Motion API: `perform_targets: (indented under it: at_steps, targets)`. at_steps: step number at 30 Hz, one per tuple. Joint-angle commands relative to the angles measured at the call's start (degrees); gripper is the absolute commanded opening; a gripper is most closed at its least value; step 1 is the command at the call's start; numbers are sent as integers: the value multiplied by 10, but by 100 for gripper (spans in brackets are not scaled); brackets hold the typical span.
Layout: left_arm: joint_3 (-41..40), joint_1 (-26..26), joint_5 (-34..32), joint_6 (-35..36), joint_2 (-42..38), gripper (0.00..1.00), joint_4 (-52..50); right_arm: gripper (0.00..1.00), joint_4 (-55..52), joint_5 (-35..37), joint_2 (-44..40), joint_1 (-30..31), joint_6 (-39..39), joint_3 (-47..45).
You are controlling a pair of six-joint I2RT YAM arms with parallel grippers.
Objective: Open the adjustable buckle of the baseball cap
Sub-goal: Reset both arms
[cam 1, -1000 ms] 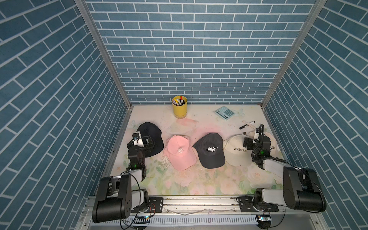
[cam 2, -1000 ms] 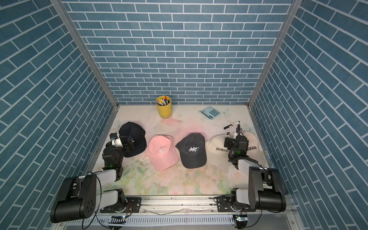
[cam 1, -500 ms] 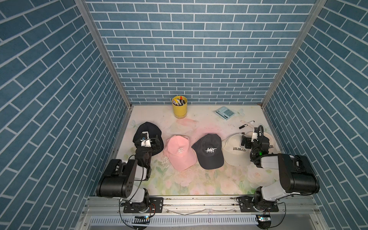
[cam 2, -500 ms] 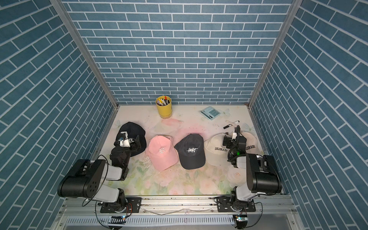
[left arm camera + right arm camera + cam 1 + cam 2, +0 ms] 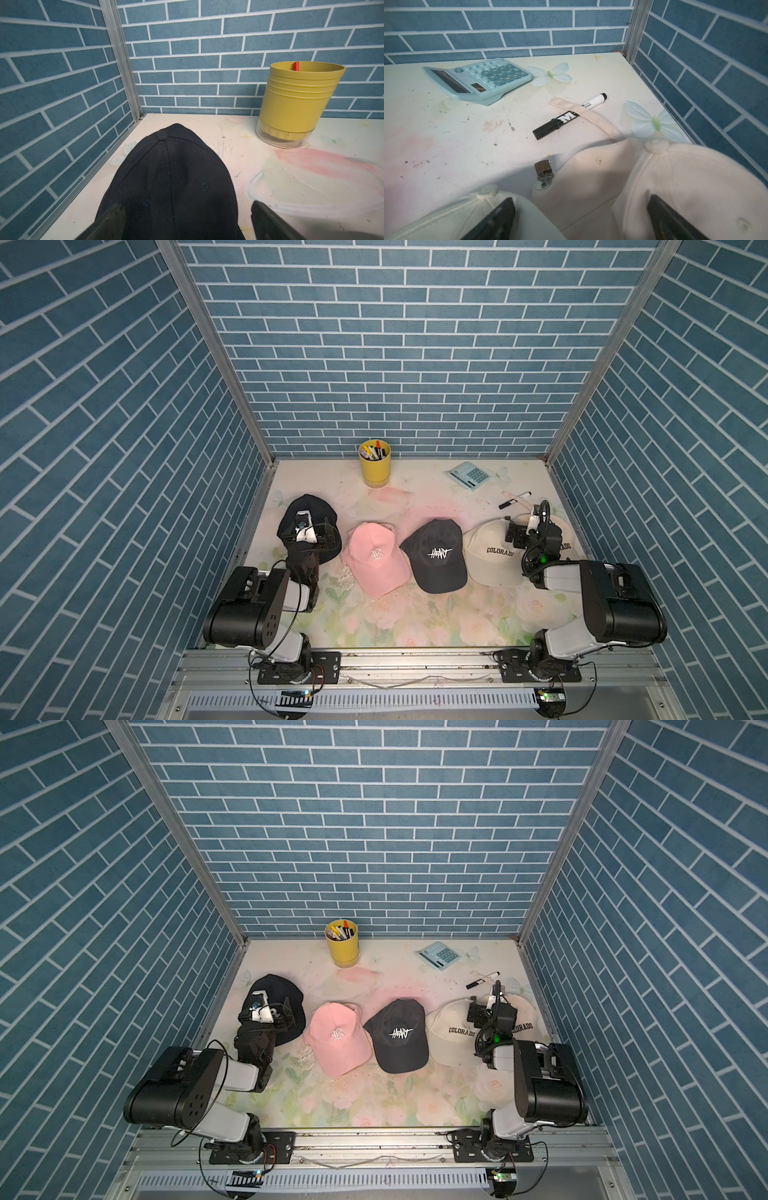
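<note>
Metal buckle (image 5: 543, 174): on cream fabric between a cream COLORADO cap (image 5: 492, 558) and a second cream cap (image 5: 564, 534), near the table's (image 5: 415, 614) right edge; the loose cream strap (image 5: 588, 116) lies apart from it, across a marker (image 5: 566, 118). Right gripper (image 5: 580, 198): fingers spread wide, empty, above both. Left gripper (image 5: 186, 204): fingers spread, empty, over a dark cap (image 5: 170, 182) by the left edge. Pink cap (image 5: 376, 560) and black HEART cap (image 5: 438, 558) between; calculator (image 5: 477, 79) and yellow pot (image 5: 375, 466) along the far edge
</note>
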Motion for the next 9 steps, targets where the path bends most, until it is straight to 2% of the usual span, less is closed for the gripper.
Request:
perform_targets:
  at_steps: [1, 9]
  targets:
    - [10, 6, 7, -3, 0, 100, -3, 99, -7, 9, 7, 1, 4, 12]
    - [12, 8, 13, -4, 0, 100, -7, 99, -1, 9, 5, 1, 4, 8]
